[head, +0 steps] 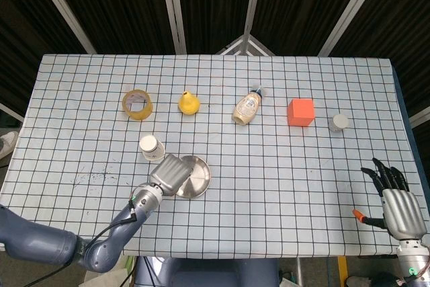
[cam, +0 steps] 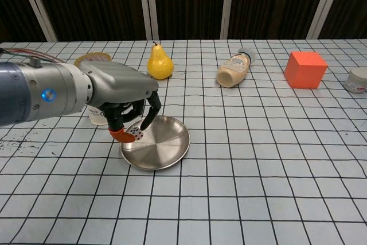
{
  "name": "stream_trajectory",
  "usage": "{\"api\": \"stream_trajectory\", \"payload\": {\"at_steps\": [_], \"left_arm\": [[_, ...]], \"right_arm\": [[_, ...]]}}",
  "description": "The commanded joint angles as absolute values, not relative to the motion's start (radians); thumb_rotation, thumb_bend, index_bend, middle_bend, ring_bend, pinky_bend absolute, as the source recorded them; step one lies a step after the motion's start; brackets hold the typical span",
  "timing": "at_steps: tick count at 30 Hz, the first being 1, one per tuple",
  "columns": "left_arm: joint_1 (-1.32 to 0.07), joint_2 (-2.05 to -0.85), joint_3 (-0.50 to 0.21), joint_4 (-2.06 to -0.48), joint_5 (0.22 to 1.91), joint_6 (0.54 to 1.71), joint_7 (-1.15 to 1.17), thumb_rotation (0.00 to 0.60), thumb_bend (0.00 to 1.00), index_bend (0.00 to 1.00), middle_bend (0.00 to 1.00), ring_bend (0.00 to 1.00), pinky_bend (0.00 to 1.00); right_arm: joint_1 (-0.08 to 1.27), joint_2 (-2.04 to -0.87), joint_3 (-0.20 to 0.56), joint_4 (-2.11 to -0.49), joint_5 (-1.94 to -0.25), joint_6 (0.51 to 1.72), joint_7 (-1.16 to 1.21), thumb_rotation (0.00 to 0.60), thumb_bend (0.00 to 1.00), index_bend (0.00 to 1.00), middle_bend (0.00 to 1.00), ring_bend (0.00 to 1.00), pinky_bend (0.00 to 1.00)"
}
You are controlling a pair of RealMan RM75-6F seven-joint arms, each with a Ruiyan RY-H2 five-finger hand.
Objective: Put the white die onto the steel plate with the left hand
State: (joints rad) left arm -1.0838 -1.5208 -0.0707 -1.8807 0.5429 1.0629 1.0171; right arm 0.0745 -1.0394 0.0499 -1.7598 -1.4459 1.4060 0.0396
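My left hand (cam: pixel 123 98) (head: pixel 173 173) hovers over the left part of the steel plate (cam: pixel 163 144) (head: pixel 196 178). It pinches the white die (cam: pixel 137 133) with dark pips between an orange-tipped thumb and the fingers, just above the plate's left rim. In the head view the die is hidden under the hand. My right hand (head: pixel 396 205) hovers over the table's near right edge, fingers apart, holding nothing; the chest view does not show it.
A white paper cup (head: pixel 150 146) lies just behind the left hand. Along the back stand a yellow tape roll (head: pixel 137 103), a yellow pear (cam: pixel 159 62), a lying bottle (cam: pixel 233 72), an orange cube (cam: pixel 305 69) and a small white jar (cam: pixel 357 80).
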Motion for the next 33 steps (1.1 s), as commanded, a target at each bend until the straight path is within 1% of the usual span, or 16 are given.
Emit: {"api": "stream_trajectory", "payload": {"at_steps": [1, 6, 14, 17, 19, 21, 30, 33], "left_arm": [[-1.126, -1.614, -0.084, -1.773, 0.483, 1.049, 1.049, 0.6, 0.46, 0.54, 0.8, 0.74, 0.73], [-1.155, -1.689, -0.083, -1.68, 0.441, 1.053, 1.083, 0.6, 0.45, 0.54, 0.8, 0.74, 0.73], [-1.173, -1.741, -0.094, -1.609, 0.413, 1.064, 1.096, 0.6, 0.45, 0.54, 0.8, 0.74, 0.73], [-1.174, -1.751, -0.1, -1.592, 0.418, 1.063, 1.086, 0.6, 0.45, 0.5, 0.8, 0.74, 0.73], [-1.173, -1.752, -0.105, -1.587, 0.423, 1.066, 1.079, 0.6, 0.44, 0.45, 0.8, 0.74, 0.73], [-1.172, -1.749, -0.109, -1.59, 0.424, 1.071, 1.075, 0.6, 0.43, 0.43, 0.79, 0.73, 0.72], [-1.168, -1.691, -0.11, -1.663, 0.419, 1.117, 1.091, 0.6, 0.43, 0.43, 0.79, 0.73, 0.72], [-1.168, -1.679, -0.11, -1.685, 0.405, 1.116, 1.094, 0.6, 0.36, 0.36, 0.79, 0.73, 0.72]], "right_arm": [[0.072, -1.035, 0.052, -1.758, -1.445, 1.41, 0.049, 0.6, 0.14, 0.2, 0.03, 0.1, 0.0], [0.07, -1.029, 0.055, -1.75, -1.437, 1.41, 0.065, 0.6, 0.14, 0.2, 0.03, 0.1, 0.0], [0.071, -1.026, 0.053, -1.747, -1.44, 1.407, 0.075, 0.6, 0.14, 0.2, 0.03, 0.1, 0.0], [0.072, -1.027, 0.053, -1.747, -1.441, 1.406, 0.071, 0.6, 0.14, 0.2, 0.03, 0.1, 0.0], [0.072, -1.028, 0.054, -1.747, -1.44, 1.405, 0.07, 0.6, 0.14, 0.2, 0.03, 0.1, 0.0], [0.072, -1.028, 0.054, -1.746, -1.439, 1.405, 0.07, 0.6, 0.14, 0.2, 0.03, 0.1, 0.0], [0.074, -1.029, 0.051, -1.749, -1.444, 1.401, 0.069, 0.6, 0.14, 0.2, 0.03, 0.1, 0.0], [0.077, -1.031, 0.049, -1.753, -1.448, 1.396, 0.067, 0.6, 0.14, 0.2, 0.03, 0.1, 0.0]]}}
